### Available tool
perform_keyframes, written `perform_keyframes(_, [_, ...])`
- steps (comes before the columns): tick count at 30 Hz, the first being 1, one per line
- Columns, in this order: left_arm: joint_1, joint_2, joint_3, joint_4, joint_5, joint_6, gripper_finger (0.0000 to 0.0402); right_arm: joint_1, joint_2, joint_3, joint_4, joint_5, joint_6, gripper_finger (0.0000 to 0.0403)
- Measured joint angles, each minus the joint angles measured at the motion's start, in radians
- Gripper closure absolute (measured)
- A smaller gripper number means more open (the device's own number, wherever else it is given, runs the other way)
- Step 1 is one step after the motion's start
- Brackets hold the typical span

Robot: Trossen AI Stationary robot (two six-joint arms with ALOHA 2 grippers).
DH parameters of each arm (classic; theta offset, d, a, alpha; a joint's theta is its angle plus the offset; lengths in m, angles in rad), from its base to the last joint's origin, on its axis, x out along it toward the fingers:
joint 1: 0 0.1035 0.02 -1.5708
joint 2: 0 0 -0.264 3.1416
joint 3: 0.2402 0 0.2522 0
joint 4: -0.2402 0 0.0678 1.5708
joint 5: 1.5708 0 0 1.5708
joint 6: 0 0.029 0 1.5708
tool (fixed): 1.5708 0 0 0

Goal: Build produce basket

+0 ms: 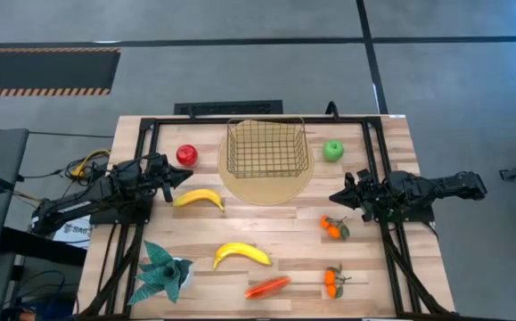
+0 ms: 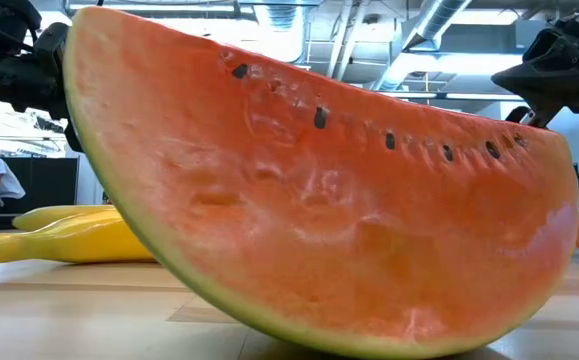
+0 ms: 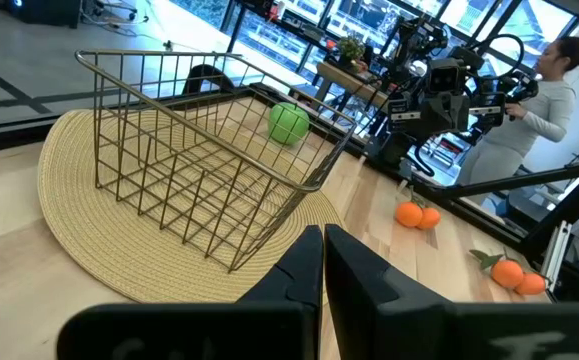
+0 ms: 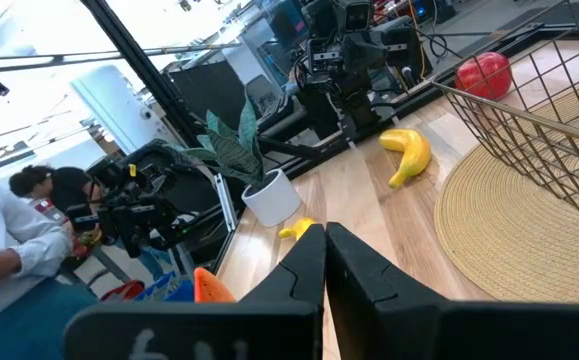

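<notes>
High view: square gold wire mesh basket (image 1: pixel 267 148) empty on round tan woven mat (image 1: pixel 266 189).
I see left claw (image 1: pixel 179 177) and right claw (image 1: pixel 338 197) clenched, holding nothing.

empty gold basket (image 1: pixel 267 150), produce (image 1: pixel 241 255) scattered around

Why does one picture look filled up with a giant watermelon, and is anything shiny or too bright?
In the low view the watermelon slice sits so close to the camera that it hides nearly everything, and its flesh gleams with soft glare. In the right wrist view the upper left is washed out white. The high view is evenly lit, with soft shadows under the basket.
</notes>
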Motion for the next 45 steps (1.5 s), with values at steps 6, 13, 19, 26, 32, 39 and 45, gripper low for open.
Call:
perform_keyframes(6, [0.0, 0.0, 0.0, 0.0, 0.0, 0.0, 0.0401, 0.0, 0.0, 0.0, 0.0, 0.0, 0.0, 0.037])
perform_keyframes(13, [0.0, 0.0, 0.0, 0.0, 0.0, 0.0, 0.0401, 0.0, 0.0, 0.0, 0.0, 0.0, 0.0, 0.037])
perform_keyframes(19, [0.0, 0.0, 0.0, 0.0, 0.0, 0.0, 0.0401, 0.0, 0.0, 0.0, 0.0, 0.0, 0.0, 0.037])
perform_keyframes(26, [0.0, 0.0, 0.0, 0.0, 0.0, 0.0, 0.0401, -0.003, 0.0, -0.001, 0.048, 0.045, 0.001, 0.037])
perform_keyframes(32, [0.0, 0.0, 0.0, 0.0, 0.0, 0.0, 0.0401, -0.003, 0.0, -0.001, 0.149, 0.056, 0.13, 0.037])
perform_keyframes(39, [0.0, 0.0, 0.0, 0.0, 0.0, 0.0, 0.0401, -0.003, 0.0, -0.001, 0.138, 0.056, 0.192, 0.037])
perform_keyframes(45, [0.0, 0.0, 0.0, 0.0, 0.0, 0.0, 0.0402, -0.009, 0.0, -0.001, 0.133, 0.114, 0.21, 0.037])
